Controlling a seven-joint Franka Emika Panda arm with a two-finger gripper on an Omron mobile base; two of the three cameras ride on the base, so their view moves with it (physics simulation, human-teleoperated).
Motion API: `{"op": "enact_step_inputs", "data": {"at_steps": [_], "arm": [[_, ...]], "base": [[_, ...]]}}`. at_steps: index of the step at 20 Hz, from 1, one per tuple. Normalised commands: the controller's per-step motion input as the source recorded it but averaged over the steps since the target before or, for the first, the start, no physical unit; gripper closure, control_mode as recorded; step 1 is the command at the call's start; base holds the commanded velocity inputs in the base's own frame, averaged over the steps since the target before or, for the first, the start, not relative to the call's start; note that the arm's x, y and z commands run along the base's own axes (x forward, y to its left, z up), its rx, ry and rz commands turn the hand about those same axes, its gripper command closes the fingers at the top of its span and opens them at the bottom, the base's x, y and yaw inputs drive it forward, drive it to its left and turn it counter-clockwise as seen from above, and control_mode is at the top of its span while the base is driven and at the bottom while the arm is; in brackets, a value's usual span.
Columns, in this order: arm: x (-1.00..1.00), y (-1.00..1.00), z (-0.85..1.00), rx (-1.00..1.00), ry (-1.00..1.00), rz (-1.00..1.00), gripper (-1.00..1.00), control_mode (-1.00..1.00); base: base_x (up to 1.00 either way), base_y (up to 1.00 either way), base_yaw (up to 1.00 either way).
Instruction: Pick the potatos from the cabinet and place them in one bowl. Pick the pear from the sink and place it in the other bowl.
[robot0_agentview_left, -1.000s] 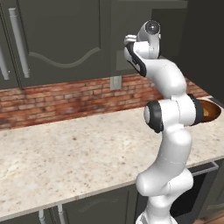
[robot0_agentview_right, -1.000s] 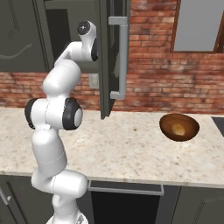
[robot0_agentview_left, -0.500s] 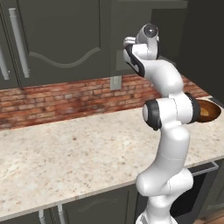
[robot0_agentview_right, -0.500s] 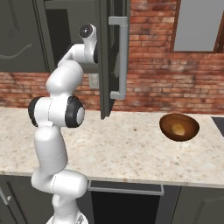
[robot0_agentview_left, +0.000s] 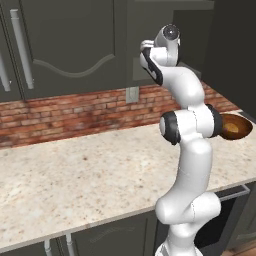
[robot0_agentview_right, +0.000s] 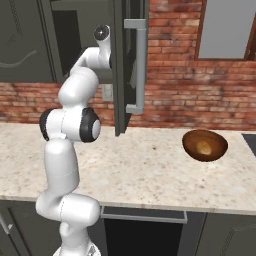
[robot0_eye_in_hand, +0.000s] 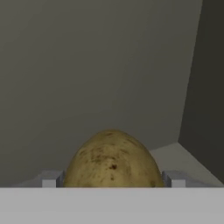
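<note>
My gripper (robot0_eye_in_hand: 111, 180) is inside the cabinet (robot0_agentview_right: 122, 75), behind its open door, and is shut on an olive-brown potato (robot0_eye_in_hand: 111, 159). The speckled lump fills the space between the two fingertips (robot0_eye_in_hand: 174, 179). Grey cabinet walls and a strip of shelf show behind it. On the counter to the right stands the deep dark-brown bowl (robot0_agentview_right: 205, 145), also seen past my elbow (robot0_agentview_left: 235, 127). A golden-tan potato (robot0_agentview_right: 203, 147) lies inside it. The pear, the sink and the other bowl are out of view.
The open door's silver bar handle (robot0_agentview_right: 140, 65) hangs over the speckled stone counter (robot0_agentview_right: 145, 170). Closed cabinet doors (robot0_agentview_left: 65, 45) run to the left above a brick backsplash (robot0_agentview_left: 75, 110) with a wall outlet (robot0_agentview_left: 132, 94).
The arm's upper joints dipped slightly, then rose a little at the cabinet opening. The bowl and the potato in it have not moved.
</note>
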Motion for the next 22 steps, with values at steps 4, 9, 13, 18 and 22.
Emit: {"op": "enact_step_inputs", "data": {"at_steps": [4, 9, 13, 18, 22], "arm": [[0.07, 0.00, -0.20, -0.03, -0.01, 0.01, 1.00, -1.00], [-0.08, 0.00, 0.15, 0.02, 0.00, 0.00, 1.00, -1.00], [-0.61, 0.02, 0.33, 0.03, -0.02, 0.01, 1.00, -1.00], [-0.82, 0.14, 0.35, 0.01, 0.00, 0.03, 1.00, -1.00], [-0.98, 0.17, 0.28, 0.00, -0.03, 0.06, 1.00, -1.00]], "base": [[0.00, 0.00, 0.00], [0.00, 0.00, 0.00], [0.00, 0.00, 0.00], [0.00, 0.00, 0.00], [0.00, 0.00, 0.00]]}}
